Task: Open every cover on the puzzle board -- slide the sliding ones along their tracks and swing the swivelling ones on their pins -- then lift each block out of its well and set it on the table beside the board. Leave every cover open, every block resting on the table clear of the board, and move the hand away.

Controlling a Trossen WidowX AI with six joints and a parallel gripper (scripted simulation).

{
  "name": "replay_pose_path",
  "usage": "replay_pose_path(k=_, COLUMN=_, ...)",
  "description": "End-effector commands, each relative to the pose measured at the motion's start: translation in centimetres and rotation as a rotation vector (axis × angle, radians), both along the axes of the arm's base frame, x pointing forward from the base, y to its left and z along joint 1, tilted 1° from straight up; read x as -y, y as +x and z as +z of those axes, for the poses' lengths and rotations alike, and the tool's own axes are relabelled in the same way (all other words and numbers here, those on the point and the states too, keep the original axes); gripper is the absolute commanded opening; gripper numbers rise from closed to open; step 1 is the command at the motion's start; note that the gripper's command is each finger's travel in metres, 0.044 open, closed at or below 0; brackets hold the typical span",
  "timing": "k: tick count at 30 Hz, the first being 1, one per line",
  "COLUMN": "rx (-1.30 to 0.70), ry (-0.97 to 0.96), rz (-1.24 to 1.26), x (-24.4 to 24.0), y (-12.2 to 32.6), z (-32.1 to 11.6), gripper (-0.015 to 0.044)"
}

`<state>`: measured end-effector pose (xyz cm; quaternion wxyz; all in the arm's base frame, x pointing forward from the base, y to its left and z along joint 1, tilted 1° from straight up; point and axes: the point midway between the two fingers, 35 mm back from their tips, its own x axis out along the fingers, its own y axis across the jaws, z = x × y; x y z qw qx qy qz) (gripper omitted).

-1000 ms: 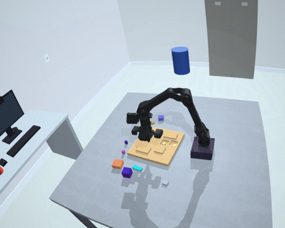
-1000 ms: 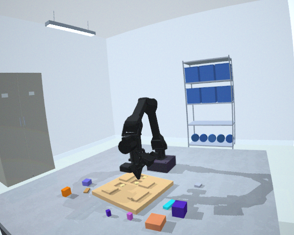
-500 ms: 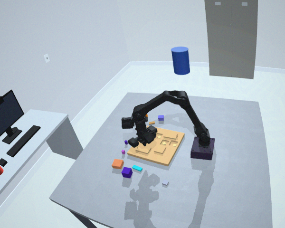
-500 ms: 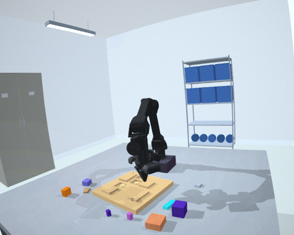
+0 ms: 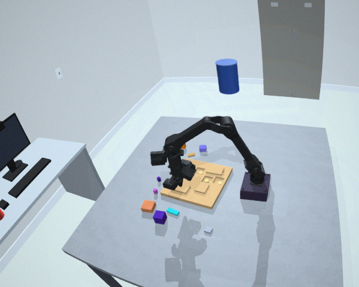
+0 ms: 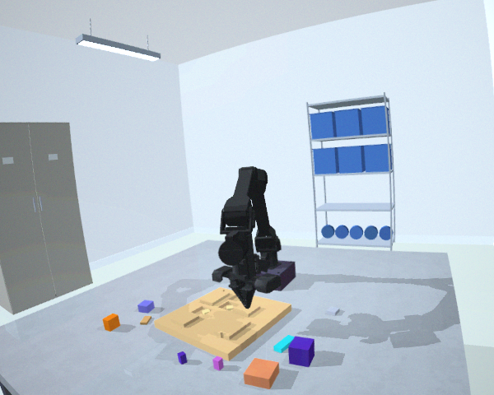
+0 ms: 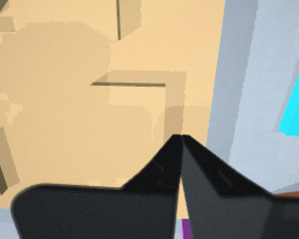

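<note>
The tan puzzle board [image 5: 204, 201] [image 6: 174, 323] [image 7: 194, 45] lies flat on the table. Pale yellow blocks [image 5: 200, 172] [image 5: 206, 180] [image 5: 219, 182] [image 6: 205, 311] [image 6: 229, 307] sit in three uncovered wells. Tan covers show at the base side [image 5: 215, 170] [image 6: 215, 298], front middle [image 5: 201, 189] and front left [image 5: 183, 189] [image 7: 135, 100] in the top view. The arm hides part of the board there. My gripper [image 6: 247, 307] [image 7: 179, 142] is shut and empty, pointing down over the board close to the front-left cover. Whether it touches is unclear.
Around the board lie an orange-red block [image 5: 148, 205] [image 6: 261, 373], a dark purple cube [image 5: 159, 217] [image 6: 301, 350], a cyan bar [image 5: 173, 211] [image 6: 283, 343] [image 7: 296, 110], a small magenta block [image 5: 155, 191] [image 6: 217, 363] and a pale tile [image 5: 208, 229]. A violet block [image 5: 202, 148] and an orange block [image 6: 111, 322] stand beyond.
</note>
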<state>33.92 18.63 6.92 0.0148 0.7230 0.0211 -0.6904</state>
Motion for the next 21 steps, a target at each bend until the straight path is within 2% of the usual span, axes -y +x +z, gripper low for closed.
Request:
replay_pose_path(k=1, rx=-0.002, ry=-0.004, rz=0.006, x=0.02, y=0.03, z=-0.08, gripper=0.0)
replay_pose_path(k=21, rx=-0.002, ry=-0.004, rz=0.006, x=0.01, y=0.08, z=-0.51, gripper=0.0)
